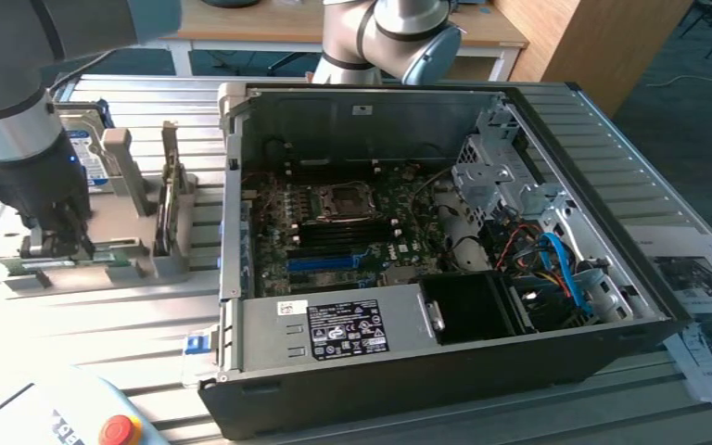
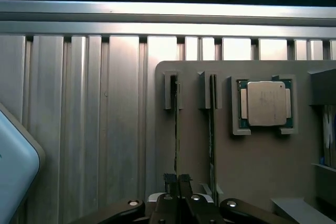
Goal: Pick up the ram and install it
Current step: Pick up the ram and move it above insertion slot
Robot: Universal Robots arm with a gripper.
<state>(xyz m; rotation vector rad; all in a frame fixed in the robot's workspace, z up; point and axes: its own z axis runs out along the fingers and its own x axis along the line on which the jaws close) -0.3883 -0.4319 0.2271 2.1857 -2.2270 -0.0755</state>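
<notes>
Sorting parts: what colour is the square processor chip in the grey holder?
The square processor chip is silver with a green border; the wrist view shows it best.

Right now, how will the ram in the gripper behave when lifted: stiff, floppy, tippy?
The ram stands on edge as a straight thin board, so probably stiff and light. So narrow, it would likely tip without the slots of the grey holder. The gripper is shut on its flat sides; a skewed lift might bind.
</notes>
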